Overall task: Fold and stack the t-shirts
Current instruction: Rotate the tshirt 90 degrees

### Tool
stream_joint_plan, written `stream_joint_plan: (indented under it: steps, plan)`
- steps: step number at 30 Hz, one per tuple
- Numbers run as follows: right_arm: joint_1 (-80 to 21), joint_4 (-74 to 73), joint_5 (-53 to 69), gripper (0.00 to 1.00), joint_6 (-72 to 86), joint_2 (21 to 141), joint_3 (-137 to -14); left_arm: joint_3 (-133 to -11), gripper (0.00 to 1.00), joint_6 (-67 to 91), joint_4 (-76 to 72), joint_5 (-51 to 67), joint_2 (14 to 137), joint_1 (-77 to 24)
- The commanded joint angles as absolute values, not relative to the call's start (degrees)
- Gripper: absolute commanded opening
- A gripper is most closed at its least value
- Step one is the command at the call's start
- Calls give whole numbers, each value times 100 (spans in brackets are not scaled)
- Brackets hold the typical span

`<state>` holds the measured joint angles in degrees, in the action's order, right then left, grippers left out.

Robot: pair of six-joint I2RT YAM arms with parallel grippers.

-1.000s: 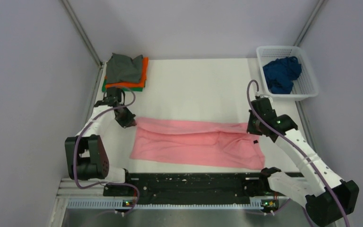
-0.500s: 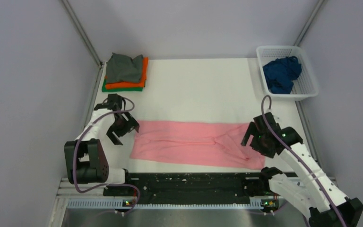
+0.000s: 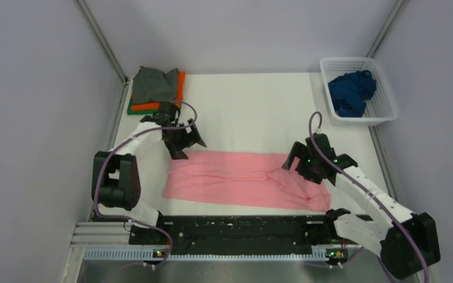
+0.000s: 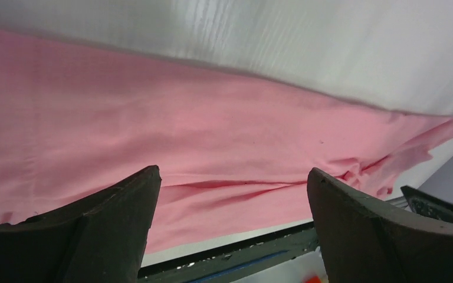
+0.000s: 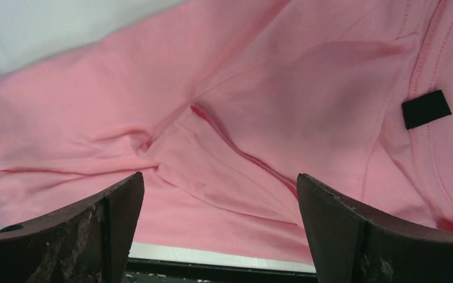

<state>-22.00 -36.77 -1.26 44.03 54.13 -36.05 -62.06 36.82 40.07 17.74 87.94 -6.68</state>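
A light pink t-shirt [image 3: 236, 180] lies flat across the near part of the table as a long, lengthwise-folded band. Its dark neck label [image 5: 426, 109] is at the right end. My left gripper [image 3: 189, 147] hangs open over the shirt's far left corner, with only pink cloth [image 4: 212, 130] below its spread fingers [image 4: 94, 227]. My right gripper [image 3: 301, 168] is open above the creased right part of the shirt [image 5: 242, 135], holding nothing. Folded tees are stacked at the back left: grey [image 3: 156, 82] on orange [image 3: 180, 88] on green [image 3: 134, 108].
A white lattice basket [image 3: 383, 109] at the back right holds a crumpled dark blue tee [image 3: 351, 91]. The black rail [image 3: 236, 227] with the arm bases runs along the near edge. Grey walls close in the table on both sides.
Both grippers opened and let go of the pink shirt, which now lies flat. The left gripper moved back and to the right; the right gripper moved leftward over the shirt.
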Motion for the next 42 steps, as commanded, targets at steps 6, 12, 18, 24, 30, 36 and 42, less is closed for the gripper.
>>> stream_joint_plan:
  steps: [6,12,18,24,30,36,42]
  plan:
    - [-1627,-2165,-181,99,4237,7152,-3429,-5352,99,3607,3932,1230,9340,-932]
    - [-1275,-1164,-364,99,3656,8734,-4354,-4400,99,3832,3902,1293,8867,-952]
    - [-1258,-1226,553,99,2960,11350,-7409,-4085,99,4687,3748,1546,7869,-1504]
    - [-1427,-2084,1601,99,2805,13924,-11094,-3842,99,5918,2112,1468,7759,-2205]
    - [-1896,-2901,2226,99,2987,16047,-14545,-4171,99,6899,1731,881,8572,-3339]
    - [-2286,-1750,2669,99,2815,15897,-14272,-4987,99,7166,1729,735,9178,-4580]
    - [-2262,-2053,1772,99,1638,14468,-14297,-6252,99,6705,3467,-781,8621,-5263]
